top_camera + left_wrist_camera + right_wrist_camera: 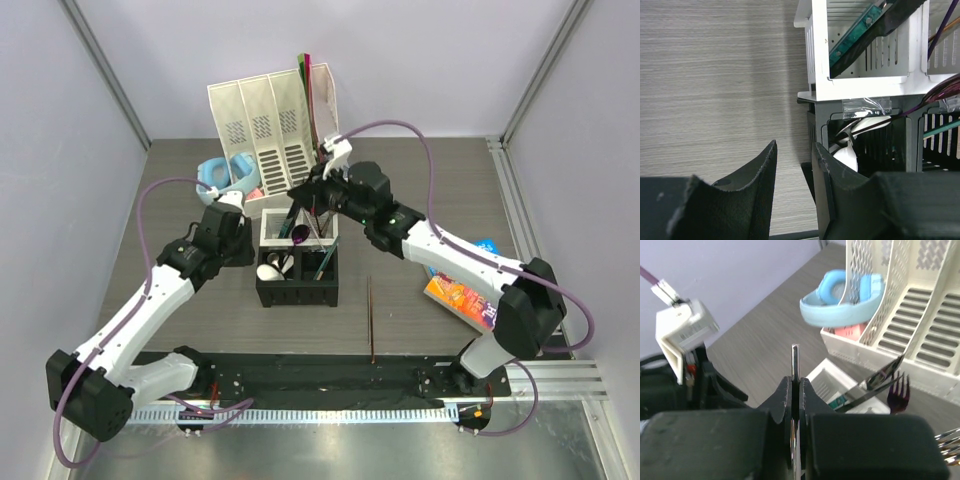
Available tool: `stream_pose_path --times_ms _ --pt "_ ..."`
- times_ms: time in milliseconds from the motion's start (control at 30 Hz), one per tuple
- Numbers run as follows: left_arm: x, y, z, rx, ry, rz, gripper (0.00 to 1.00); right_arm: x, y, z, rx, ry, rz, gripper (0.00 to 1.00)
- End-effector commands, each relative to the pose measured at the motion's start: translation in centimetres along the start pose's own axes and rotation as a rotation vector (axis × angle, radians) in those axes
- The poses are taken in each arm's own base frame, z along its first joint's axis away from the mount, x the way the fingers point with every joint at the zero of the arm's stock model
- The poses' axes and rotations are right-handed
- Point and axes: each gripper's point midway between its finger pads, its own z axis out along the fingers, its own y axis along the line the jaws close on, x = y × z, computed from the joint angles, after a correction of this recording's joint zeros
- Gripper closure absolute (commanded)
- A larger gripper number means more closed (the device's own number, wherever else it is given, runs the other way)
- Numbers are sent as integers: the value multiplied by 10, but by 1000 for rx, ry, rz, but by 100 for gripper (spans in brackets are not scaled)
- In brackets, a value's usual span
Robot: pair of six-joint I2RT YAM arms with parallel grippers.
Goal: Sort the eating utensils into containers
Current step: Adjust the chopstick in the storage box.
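Note:
The four-cell caddy [298, 291] stands mid-table, white cells behind and black cells in front. A white ceramic spoon [270, 270] rests in the front-left black cell, also visible in the left wrist view as the white spoon [847, 156]. A purple fork [898, 392] and a metal piece [879, 380] stick up from the white cells. My right gripper [795, 382] hovers over the caddy's back, shut on a thin metal utensil [795, 357] held edge-on. My left gripper [795, 157] is open and empty beside the caddy's left wall. Two brown chopsticks lie on the table.
A tall white file organiser [270, 125] stands behind the caddy, with blue headphones [225, 172] at its left. A colourful book [462, 292] lies under the right arm. Grey walls close in on both sides.

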Motion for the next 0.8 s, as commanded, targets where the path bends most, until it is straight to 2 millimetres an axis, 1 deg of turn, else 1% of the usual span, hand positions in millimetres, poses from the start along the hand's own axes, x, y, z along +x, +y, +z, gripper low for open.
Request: stream_pose_path --times_ms 0,33,67,100,133,167,200,233,267,300,333,367,400,433,500,533,667,767 --pt "-7 -11 -1 60 -38 -47 65 -30 24 -6 -139 -213 20 99" --pt "-7 -13 -1 70 -36 -46 65 -29 26 -10 -150 -226 18 99" --pt "-9 -14 -1 75 -42 -47 66 -40 30 -17 -170 -286 9 99" --pt "-9 -15 -1 81 -42 -44 66 -23 25 -21 -162 -273 8 99" --pt "-9 -15 -1 87 -47 -45 66 -22 23 -25 -159 -293 -3 99" --pt "-9 -16 -1 93 -54 -43 66 -26 24 -30 -163 -331 -17 99" --pt "-9 -18 -1 103 -58 -43 66 -14 18 -34 -147 -327 -33 99" --pt "-11 -18 -2 110 -71 -44 66 -13 16 -37 -143 -343 -41 99" --pt "-8 -17 -1 110 -70 -44 66 -18 17 -41 -148 -385 -51 99" --pt "-9 -19 0 121 -78 -46 66 -3 10 -41 -130 -376 -51 99" --pt "-7 -21 1 130 -73 -44 66 1 7 -41 -126 -384 -50 99" --pt "-5 -22 2 135 -70 -40 66 -3 8 -44 -132 -429 -54 99" --pt "-5 -23 3 143 -69 -35 66 14 0 -40 -117 -413 -39 99" --pt "-2 -25 5 152 -55 -32 66 8 1 -42 -128 -457 -37 99" --pt "-1 -26 5 161 -53 -25 66 20 -1 -37 -138 -447 -16 99" --pt "-1 -26 6 164 -53 -18 66 17 1 -39 -152 -473 0 99" --pt "-9 -27 3 174 -83 5 67 45 -8 -41 -142 -471 31 99" --pt "-12 -29 0 183 -98 18 66 56 -11 -40 -149 -485 26 99"
